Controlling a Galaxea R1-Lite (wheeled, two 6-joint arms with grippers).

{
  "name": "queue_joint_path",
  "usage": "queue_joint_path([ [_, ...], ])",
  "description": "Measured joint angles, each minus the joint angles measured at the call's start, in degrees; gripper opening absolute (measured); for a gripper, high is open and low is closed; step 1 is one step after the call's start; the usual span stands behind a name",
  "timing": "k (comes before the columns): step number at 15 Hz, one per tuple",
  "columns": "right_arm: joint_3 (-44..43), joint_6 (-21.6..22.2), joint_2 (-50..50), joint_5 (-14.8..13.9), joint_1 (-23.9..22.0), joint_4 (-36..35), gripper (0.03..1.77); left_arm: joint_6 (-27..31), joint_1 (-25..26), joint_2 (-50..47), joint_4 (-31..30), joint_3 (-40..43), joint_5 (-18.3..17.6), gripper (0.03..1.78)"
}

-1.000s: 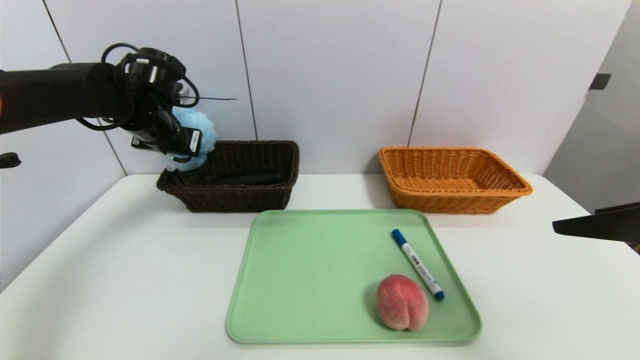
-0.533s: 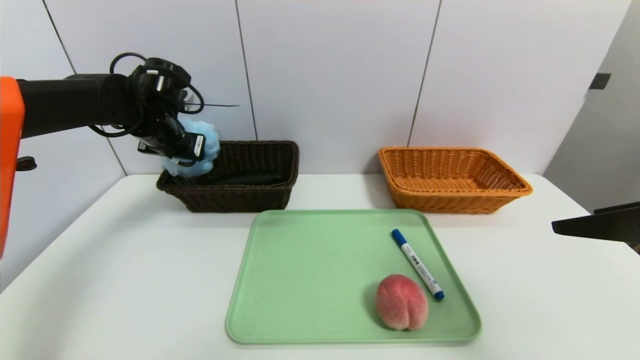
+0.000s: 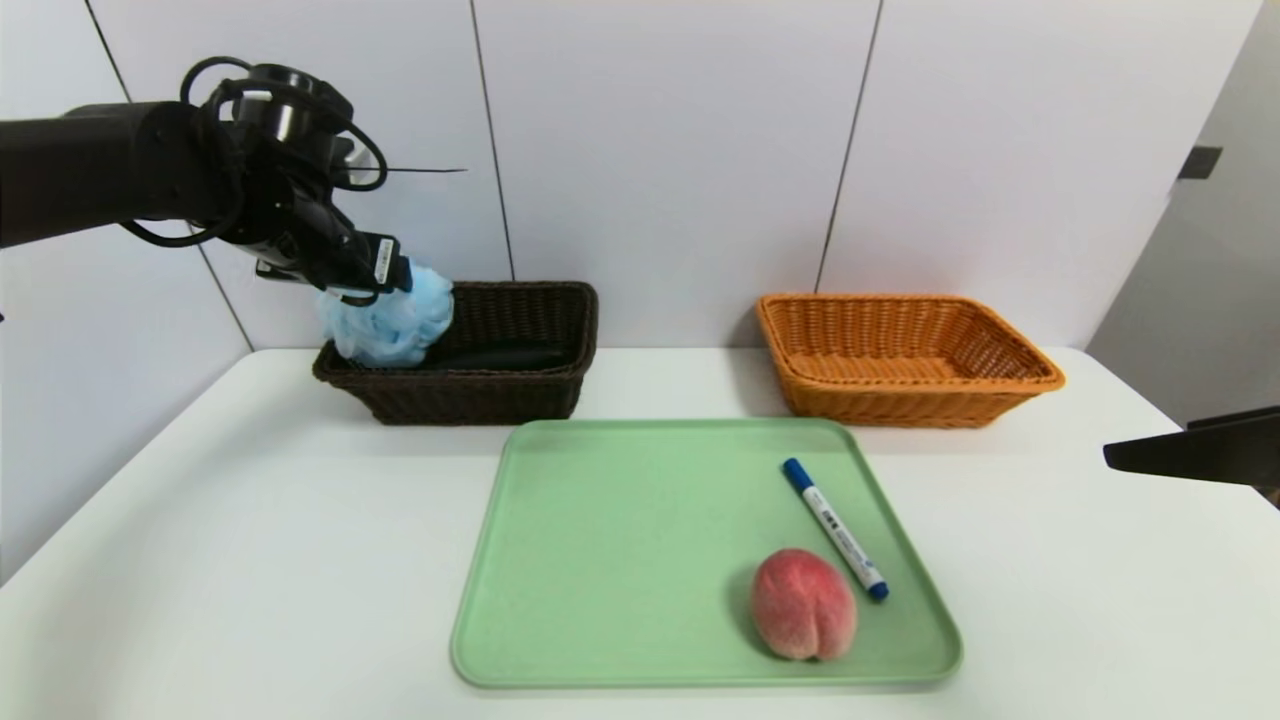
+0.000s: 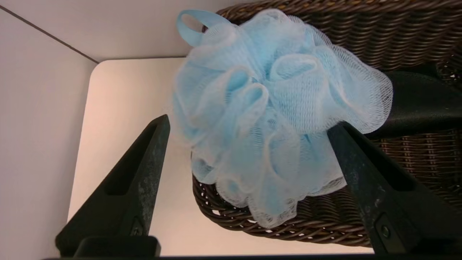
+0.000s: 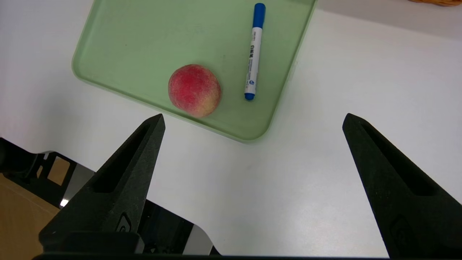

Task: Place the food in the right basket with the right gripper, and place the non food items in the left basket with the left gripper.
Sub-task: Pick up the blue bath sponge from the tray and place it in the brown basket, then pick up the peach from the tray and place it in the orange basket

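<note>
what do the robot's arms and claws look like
Both are matte black. The left claw has two tapered wedge fingers, scuffed grey, behind a bulky round wrist with looping black cables and a white label. The right claw has matching tapered black fingers.

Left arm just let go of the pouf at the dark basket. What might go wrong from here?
1. The blue pouf sits on the dark basket's corner rim, overhanging the table; it may roll out.
2. The open left gripper flanks the mesh and might snag it when withdrawing.
3. The marker lies close to the peach; grasping either may nudge the other.
</note>
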Motion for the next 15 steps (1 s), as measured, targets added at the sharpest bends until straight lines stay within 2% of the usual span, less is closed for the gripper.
queue_joint_path([
  [7,0.02,0.00,-0.01,0.04,0.00,0.07,1.70,-0.49,-0.16,-7.00,1.51,0.33,-0.01,1.64],
  [11,-0.01,-0.06,0.05,0.56,0.28,0.02,1.70,-7.85,-5.68,-10.86,10.41,0.57,-0.23,1.66],
  [13,-0.21,-0.09,0.22,0.77,0.52,-0.06,1.70,-12.84,-10.47,-12.74,14.97,0.57,-2.51,1.67],
  [15,-0.43,-0.06,0.35,0.77,0.76,-0.48,1.70,-17.62,-14.82,-15.37,18.85,0.57,-8.03,1.67],
])
